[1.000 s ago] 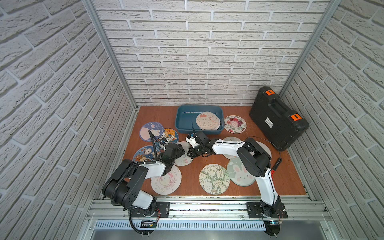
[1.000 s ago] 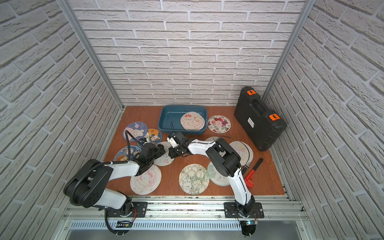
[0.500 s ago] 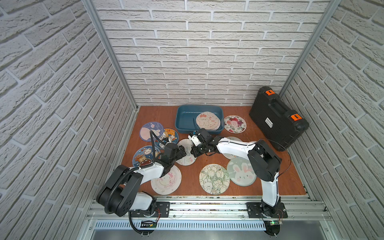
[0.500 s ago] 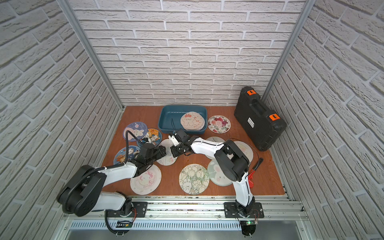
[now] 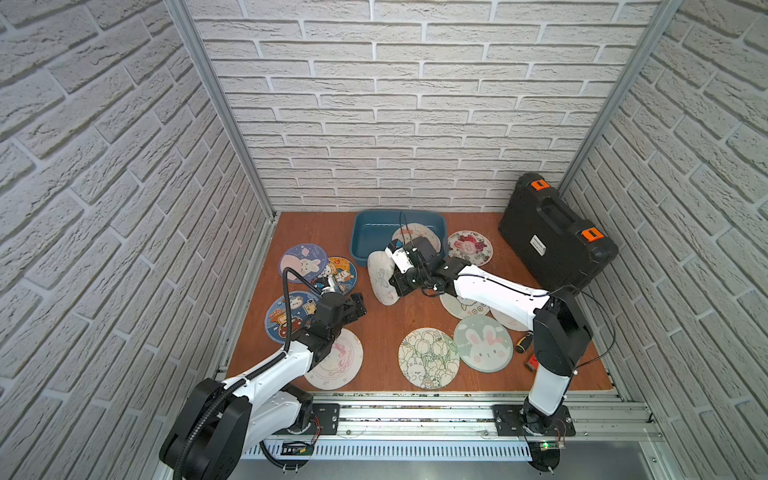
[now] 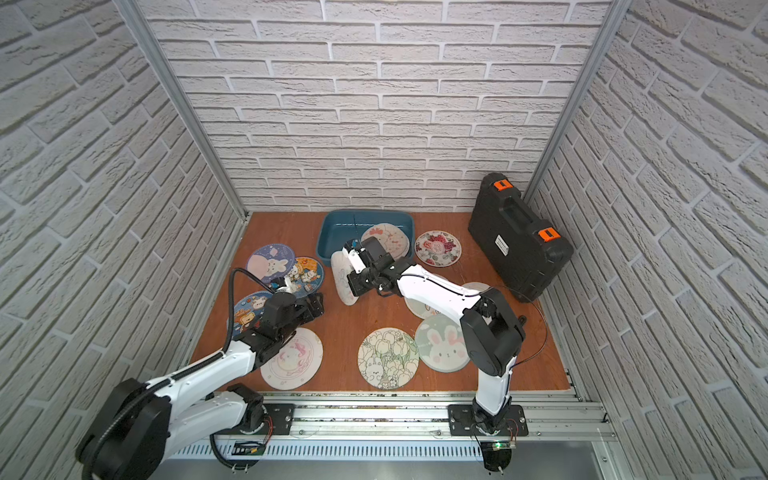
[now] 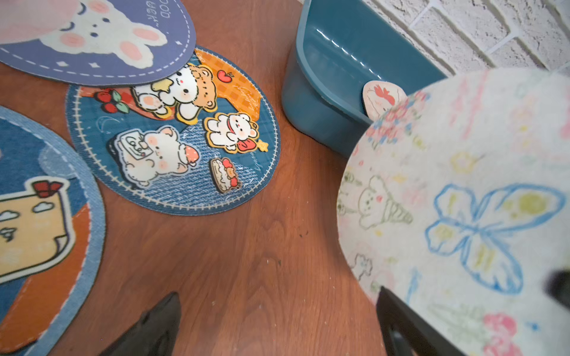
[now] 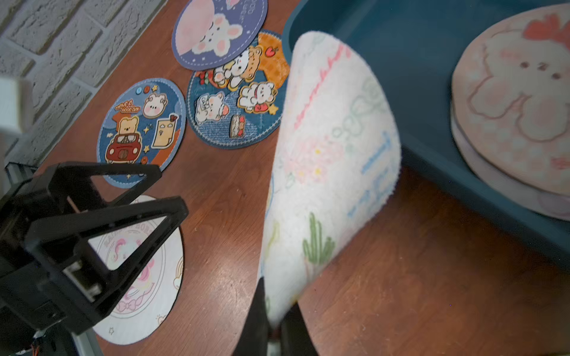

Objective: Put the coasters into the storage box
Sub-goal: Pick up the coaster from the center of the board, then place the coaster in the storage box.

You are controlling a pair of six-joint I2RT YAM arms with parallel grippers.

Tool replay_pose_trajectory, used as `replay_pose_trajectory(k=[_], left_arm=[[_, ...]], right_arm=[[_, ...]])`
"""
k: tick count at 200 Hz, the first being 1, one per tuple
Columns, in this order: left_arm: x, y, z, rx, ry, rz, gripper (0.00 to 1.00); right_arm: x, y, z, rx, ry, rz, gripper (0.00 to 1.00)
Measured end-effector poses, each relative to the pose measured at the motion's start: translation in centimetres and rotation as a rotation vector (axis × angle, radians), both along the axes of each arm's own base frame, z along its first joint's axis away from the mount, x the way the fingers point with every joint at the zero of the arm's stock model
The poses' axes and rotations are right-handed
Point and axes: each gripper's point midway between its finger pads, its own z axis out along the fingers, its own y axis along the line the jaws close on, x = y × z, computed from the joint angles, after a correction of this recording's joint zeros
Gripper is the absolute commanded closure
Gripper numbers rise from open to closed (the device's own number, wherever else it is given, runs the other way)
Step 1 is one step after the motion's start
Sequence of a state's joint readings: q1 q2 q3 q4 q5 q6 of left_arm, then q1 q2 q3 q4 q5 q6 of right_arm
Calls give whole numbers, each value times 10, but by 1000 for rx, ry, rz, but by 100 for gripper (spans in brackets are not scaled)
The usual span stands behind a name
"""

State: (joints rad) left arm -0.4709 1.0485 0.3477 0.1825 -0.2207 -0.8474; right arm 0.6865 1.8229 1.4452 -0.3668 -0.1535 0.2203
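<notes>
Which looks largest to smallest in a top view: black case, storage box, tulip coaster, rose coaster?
black case
storage box
tulip coaster
rose coaster
Tulip sits nearer the camera, so that last pair is unsure.

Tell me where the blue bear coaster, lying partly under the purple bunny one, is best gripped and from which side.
Pinch the blue bear coaster at its rim on the side facing the bare table, opposite the purple bunny coaster overlapping it. It lies flat and thin, so probably only an edge pinch works, coming in low. The left gripper, jaws open, faces that free side.
</notes>
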Motion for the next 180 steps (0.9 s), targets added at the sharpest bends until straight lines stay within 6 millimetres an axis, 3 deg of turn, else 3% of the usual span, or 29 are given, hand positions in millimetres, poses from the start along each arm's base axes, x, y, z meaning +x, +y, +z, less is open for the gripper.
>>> replay_pose_trajectory(k=[71,109,137,180], left_arm=[[-9,6,2,4,-5,8,2],[-11,7,-2,15,4,4,2],[-11,7,-4,24,9,-2,2],[-11,7,-6,32,16,-4,2]], right_arm=[[54,-16,65,57,-167,-95,94],[89,-21,85,85,-239,-149,94],[118,-19,68,78,-248,-180,94],[153,-27,-9,9,-163,-238,94]])
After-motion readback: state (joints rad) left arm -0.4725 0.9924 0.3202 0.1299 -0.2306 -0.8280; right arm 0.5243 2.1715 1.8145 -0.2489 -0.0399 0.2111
